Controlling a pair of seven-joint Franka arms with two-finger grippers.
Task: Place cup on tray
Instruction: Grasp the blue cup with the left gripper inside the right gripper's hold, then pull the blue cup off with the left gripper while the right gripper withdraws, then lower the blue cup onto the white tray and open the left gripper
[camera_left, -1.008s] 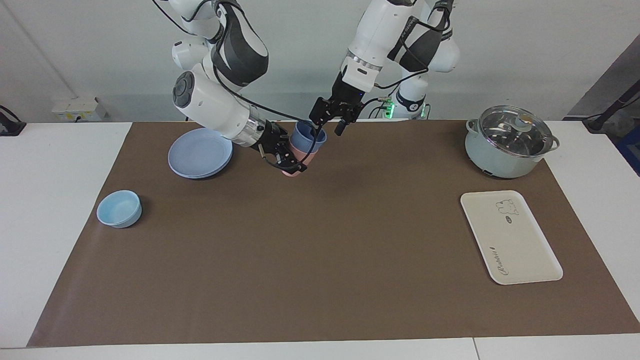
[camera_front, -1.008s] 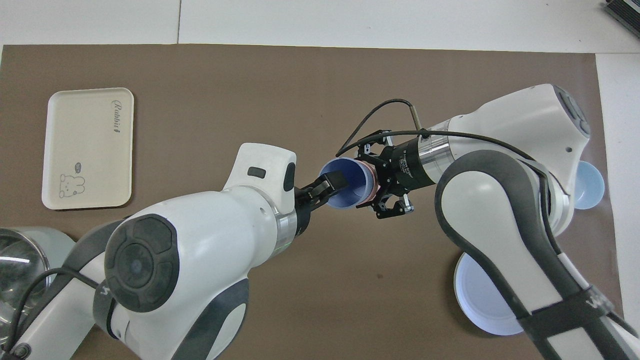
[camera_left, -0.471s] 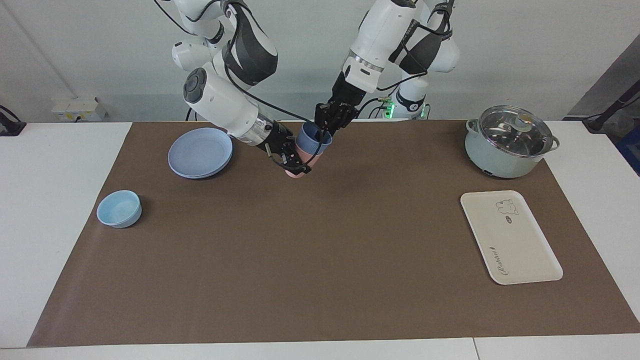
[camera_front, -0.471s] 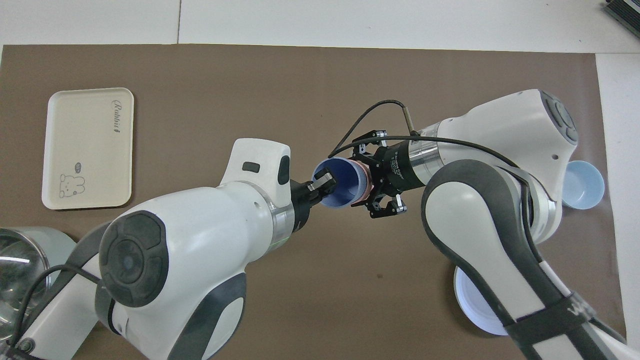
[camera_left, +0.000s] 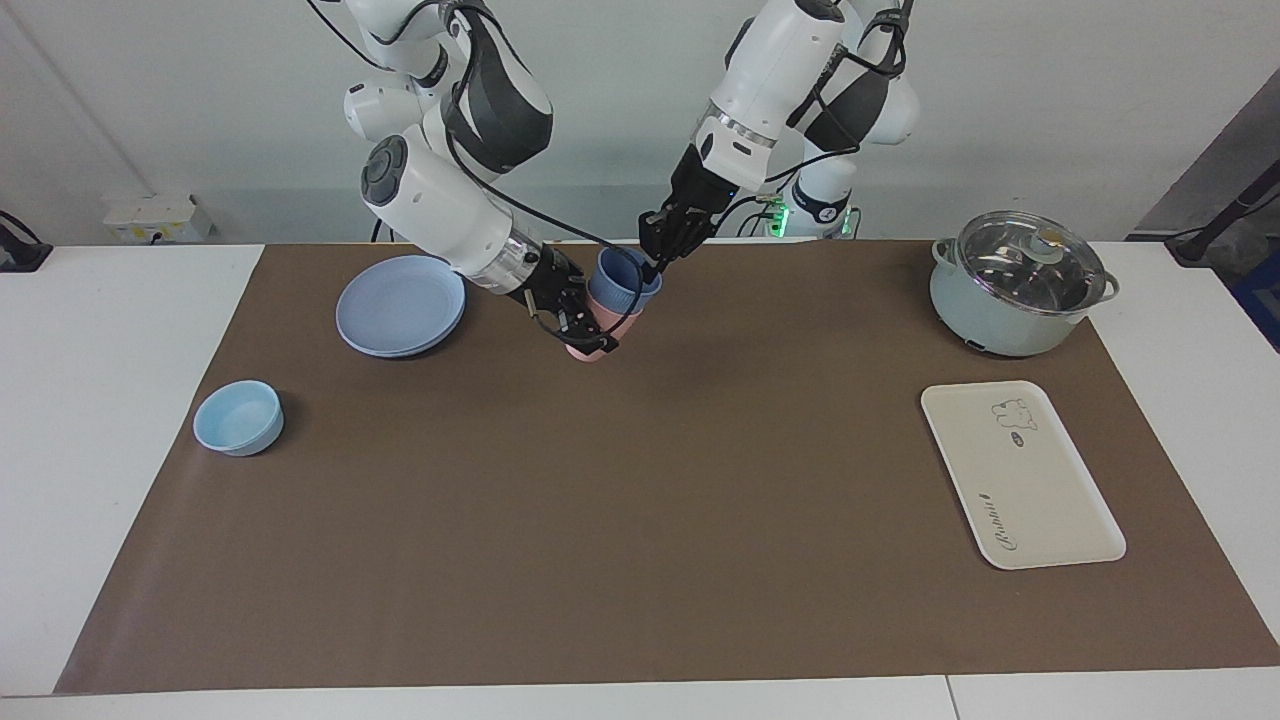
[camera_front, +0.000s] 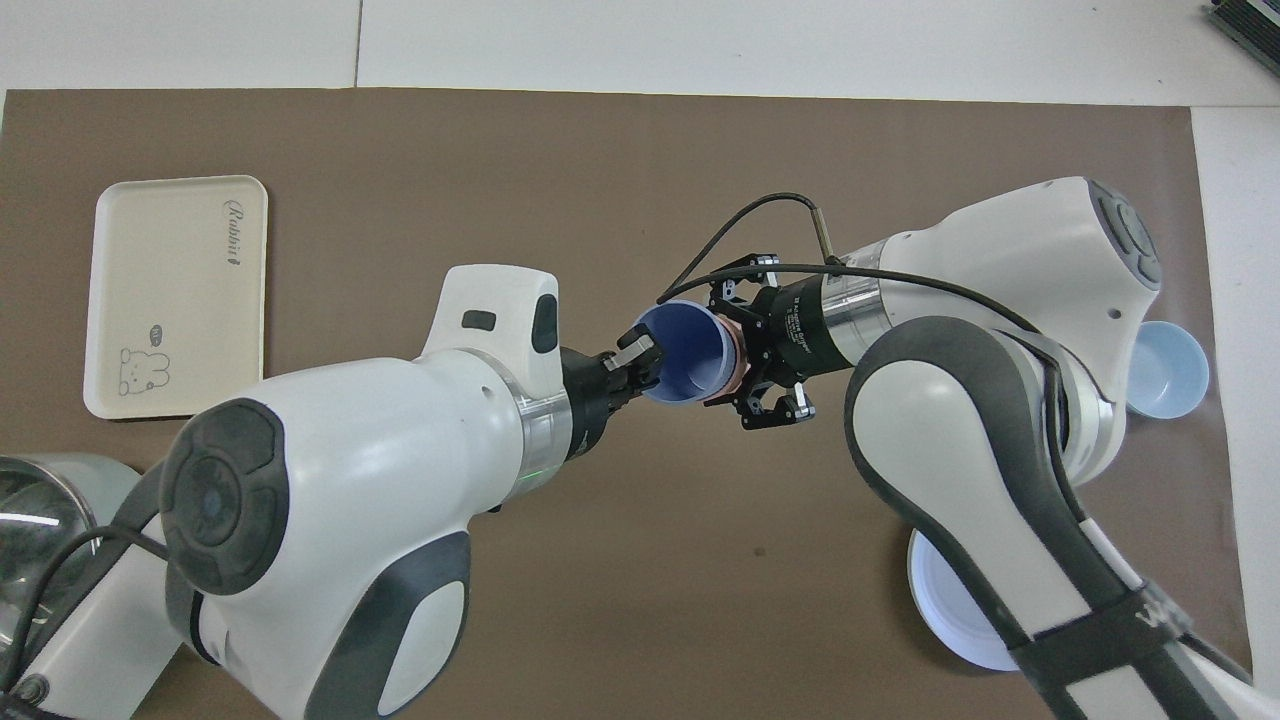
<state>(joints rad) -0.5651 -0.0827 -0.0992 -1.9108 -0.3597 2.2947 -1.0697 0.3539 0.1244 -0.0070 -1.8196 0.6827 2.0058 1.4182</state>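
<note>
Cup (camera_left: 622, 280) pinched by left pincer (camera_left: 655, 250); tray (camera_left: 1020, 475) lettering perhaps "Rabbit"

Robot lab: paired arms (camera_left: 450, 210), brown-matted table (camera_left: 640, 500).

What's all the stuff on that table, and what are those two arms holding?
Cup: one, periwinkle blue, nested in the pink tumbler, up in the air over the mat.
Pink tumbler: one, pink, under the cup.
Tray: one, cream white with a bear drawing, at the left arm's end.
Pot: one, pale green with a glass lid, nearer the robots than the tray.
Plate: one, blue, toward the right arm's end.
Bowl: one, light blue, farther from the robots than the plate.
Mat: one, brown, covering the table.
Left gripper: pinching the cup's rim.
Right gripper: clamped around the pink tumbler.
</note>
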